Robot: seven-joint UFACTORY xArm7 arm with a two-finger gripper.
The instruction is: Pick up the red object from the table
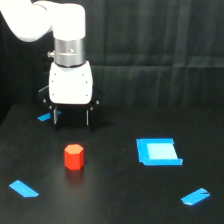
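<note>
The red object (pixel 74 156), a small red-orange hexagonal block, stands upright on the black table (pixel 110 195), left of centre in the exterior view. My gripper (pixel 71 120) hangs from the white arm above and just behind the block, fingers pointing down. Its two dark fingers (pixel 54 116) stand apart, so it is open and empty. The fingertips are clear of the block, not touching it.
A blue square patch (pixel 158 151) lies to the exterior view's right of the block. Blue tape strips lie at the front left (pixel 23 188), the front right (pixel 195 196) and behind the gripper's finger on the view's left. A black curtain (pixel 160 45) forms the backdrop.
</note>
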